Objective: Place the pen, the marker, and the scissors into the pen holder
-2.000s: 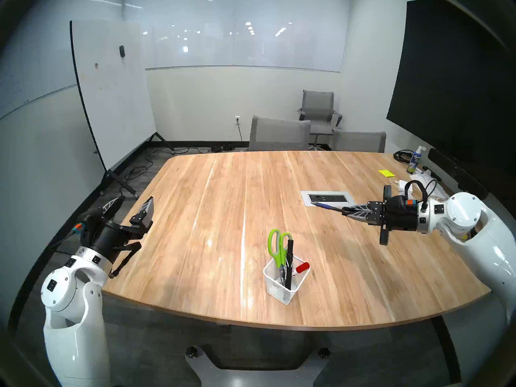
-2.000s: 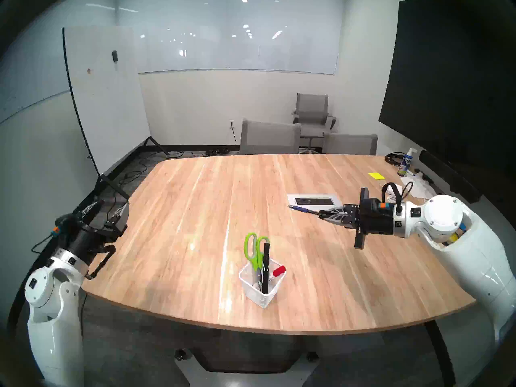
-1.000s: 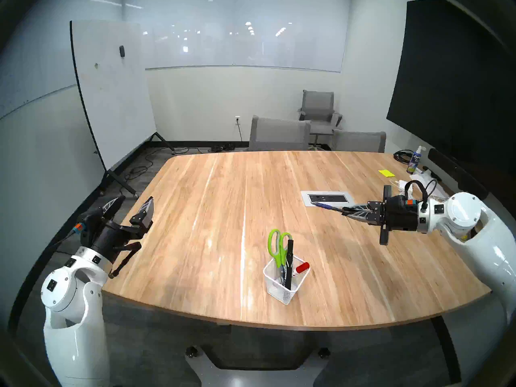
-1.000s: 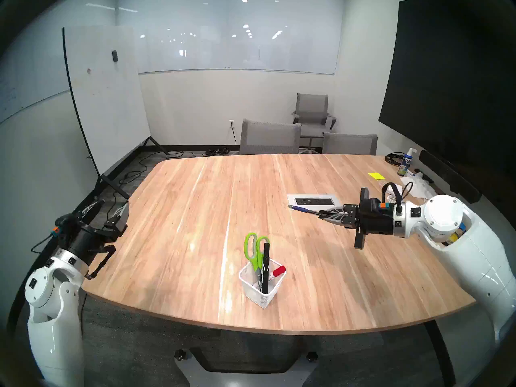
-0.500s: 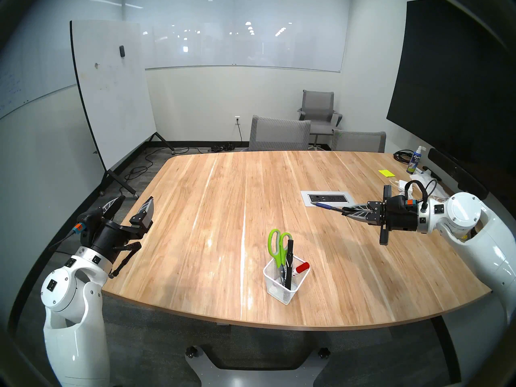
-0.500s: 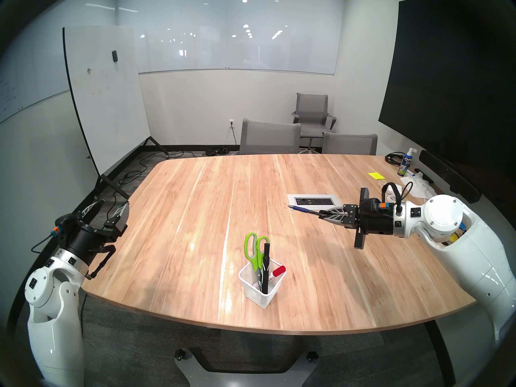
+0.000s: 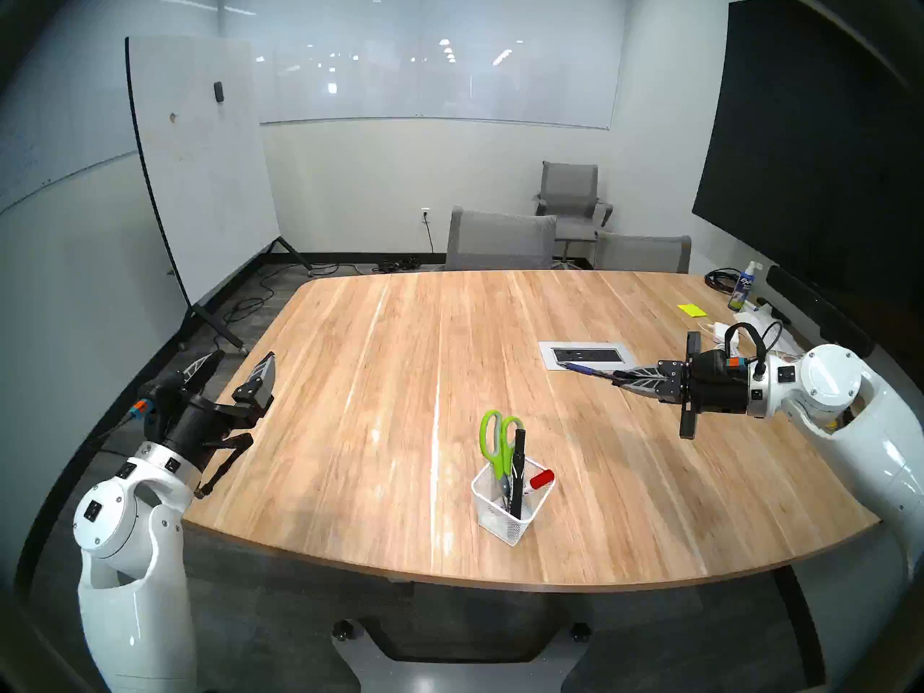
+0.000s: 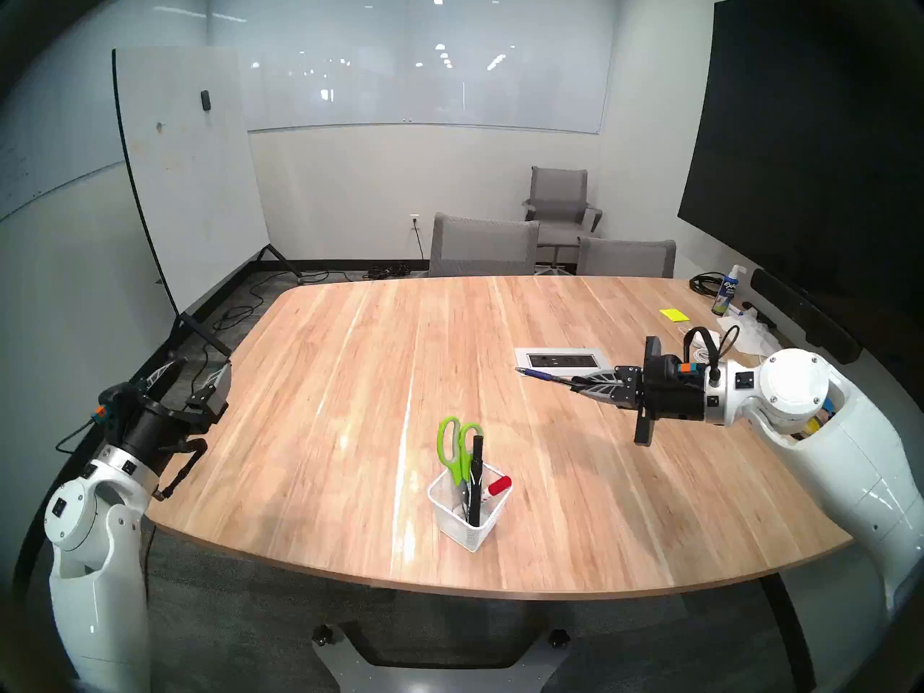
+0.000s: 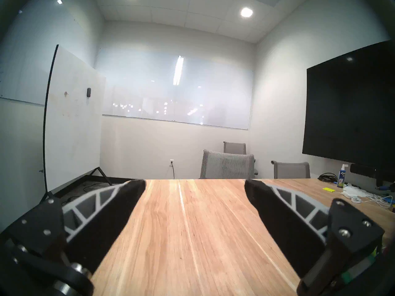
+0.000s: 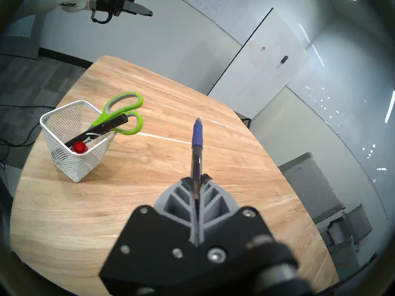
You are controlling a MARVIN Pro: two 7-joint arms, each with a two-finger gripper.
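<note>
Right tool (image 10: 195, 178) pinching my slim blue ballpoint pen (image 10: 197, 139) by its rear, above the wooden counter (image 7: 400, 377) | light, stiff, slippery | white wire-mesh pen holder (image 10: 64, 161) well apart | left tool (image 9: 194, 188) spread, empty.

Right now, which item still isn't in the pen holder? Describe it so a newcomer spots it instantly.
Start at the wooden table and go to the right claw above its right side. Sticking out of it is the pen: slim and blue-gripped, the only one outside the white mesh pen holder.
</note>
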